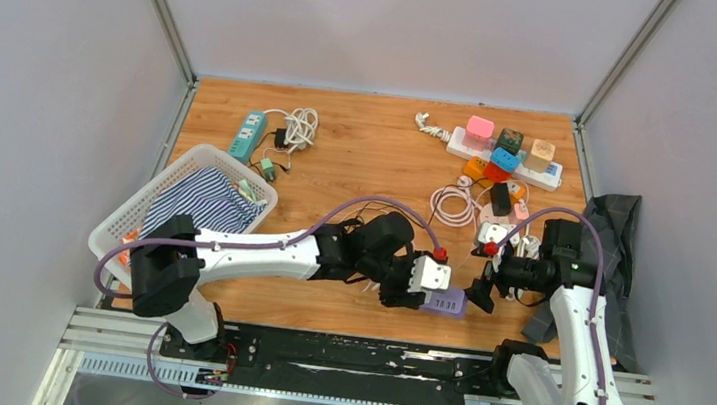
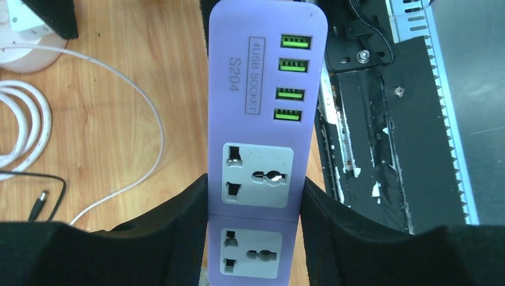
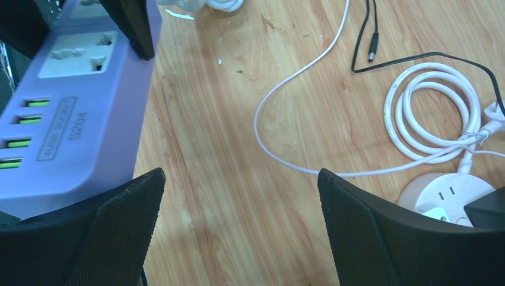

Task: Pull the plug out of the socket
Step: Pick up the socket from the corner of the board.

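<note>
A purple socket strip with green USB ports and two grey outlets is held up over the front of the table. My left gripper is shut on it, its black fingers pressed against both long sides at the outlets. Both outlets that show are empty. I cannot tell which plug is the task's. My right gripper stands open just right of the strip's USB end, over bare wood, with nothing between its fingers.
A round white socket and a coiled white cable lie behind my right gripper. A white strip with coloured adapters sits at the back right, a teal strip at the back left, a basket on the left.
</note>
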You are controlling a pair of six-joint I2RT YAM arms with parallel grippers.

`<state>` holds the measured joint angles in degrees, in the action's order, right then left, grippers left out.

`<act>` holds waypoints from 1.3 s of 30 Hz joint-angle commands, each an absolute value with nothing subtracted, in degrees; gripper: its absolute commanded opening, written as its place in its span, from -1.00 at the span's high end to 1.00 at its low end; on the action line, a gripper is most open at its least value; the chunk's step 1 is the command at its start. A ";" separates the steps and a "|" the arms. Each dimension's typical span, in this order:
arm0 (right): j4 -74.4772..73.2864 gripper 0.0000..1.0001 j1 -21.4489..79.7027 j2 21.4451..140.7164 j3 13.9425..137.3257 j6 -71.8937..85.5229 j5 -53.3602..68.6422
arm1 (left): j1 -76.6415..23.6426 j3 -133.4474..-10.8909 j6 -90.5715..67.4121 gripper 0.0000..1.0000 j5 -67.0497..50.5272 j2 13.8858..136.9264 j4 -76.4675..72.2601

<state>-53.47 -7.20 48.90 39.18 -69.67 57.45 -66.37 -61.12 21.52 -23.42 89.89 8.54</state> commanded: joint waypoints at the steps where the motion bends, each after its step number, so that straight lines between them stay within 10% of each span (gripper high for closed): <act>1: -55.98 -1.00 -7.95 48.28 39.20 -70.40 59.16 | -65.05 -64.07 15.98 1.00 -18.42 86.18 7.30; 39: -56.30 -1.00 -8.53 48.31 39.02 -70.75 59.60 | -57.04 -70.08 -12.60 1.00 -11.50 75.16 0.44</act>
